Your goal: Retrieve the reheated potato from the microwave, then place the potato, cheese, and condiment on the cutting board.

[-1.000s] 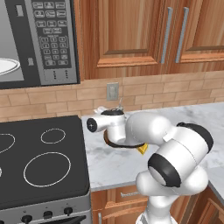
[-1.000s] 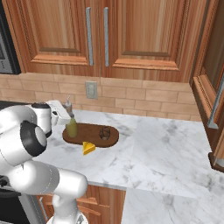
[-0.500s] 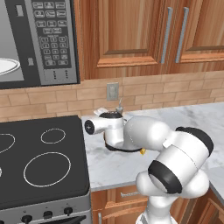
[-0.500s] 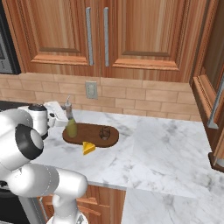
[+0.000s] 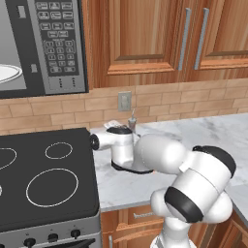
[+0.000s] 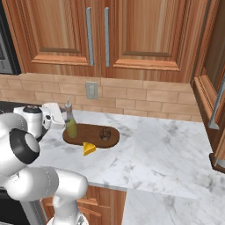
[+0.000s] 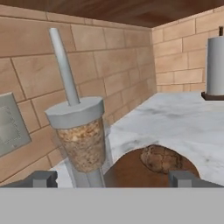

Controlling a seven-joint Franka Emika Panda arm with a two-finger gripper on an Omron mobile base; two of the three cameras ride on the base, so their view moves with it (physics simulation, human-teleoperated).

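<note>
1. Potato (image 6: 105,132) and condiment (image 6: 70,124) already stand on the cutting board (image 6: 90,137); cheese (image 6: 89,148) lies on the counter (image 6: 167,149) just in front of the board's near edge, i.e. not yet on it.
2. Gripper (image 7: 112,178) sits at the board's left end, right beside the condiment; cheese is to the right & nearer the robot than the gripper.
3. Jaws wide apart, nothing between them; hand view: bottle neck just past the left fingertip (image 7: 41,178), no contact seen.
4. Likely next: swing over to the cheese.

A white marble counter (image 6: 167,145) is backed by a tan brick wall (image 6: 145,103) beneath wooden cabinets (image 6: 96,35), with a black stovetop (image 5: 43,179) alongside.
</note>
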